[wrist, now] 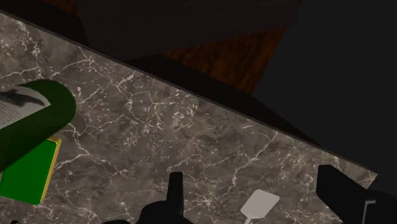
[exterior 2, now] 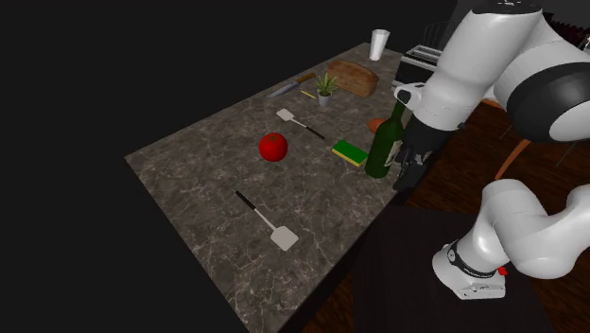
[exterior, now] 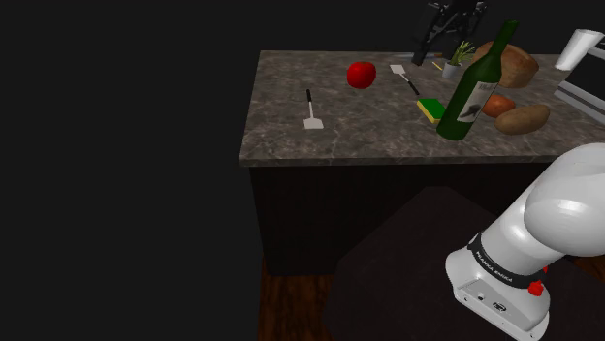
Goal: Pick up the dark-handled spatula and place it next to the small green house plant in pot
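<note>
The all-black two-finger gripper (wrist: 252,173), fingers (wrist: 175,191) apart, is pointed at the marbled grey stone counter (wrist: 159,121), where the black-handled, white-bladed spatula (wrist: 259,205) lies ungrasped. The approach is judged in hand; descent over its handle is needed.

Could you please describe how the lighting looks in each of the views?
Shoulder view: dim overall, the countertop faintly lit, near-black beyond its left edge. Second exterior view: the white arm is the brightest thing. Wrist view: dim, the open gripper nearly silhouetted.
</note>
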`<action>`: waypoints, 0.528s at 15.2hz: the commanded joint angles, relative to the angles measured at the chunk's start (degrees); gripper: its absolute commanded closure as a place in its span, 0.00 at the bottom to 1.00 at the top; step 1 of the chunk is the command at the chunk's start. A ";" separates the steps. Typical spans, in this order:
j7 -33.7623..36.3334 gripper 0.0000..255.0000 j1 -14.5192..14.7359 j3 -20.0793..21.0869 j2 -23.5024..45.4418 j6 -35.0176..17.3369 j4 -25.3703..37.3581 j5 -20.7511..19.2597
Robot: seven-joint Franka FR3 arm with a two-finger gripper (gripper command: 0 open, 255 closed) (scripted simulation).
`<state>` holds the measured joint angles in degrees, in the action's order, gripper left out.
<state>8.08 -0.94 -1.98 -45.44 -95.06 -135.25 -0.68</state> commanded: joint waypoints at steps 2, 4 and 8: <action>1.04 0.00 -0.09 0.47 1.77 -1.70 0.03 0.25; 3.10 0.00 -0.29 1.38 5.49 -4.99 0.35 0.66; 7.16 0.00 -0.76 3.02 13.47 -11.09 2.03 1.15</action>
<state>14.21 -1.55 0.68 -33.62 -104.72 -133.50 0.38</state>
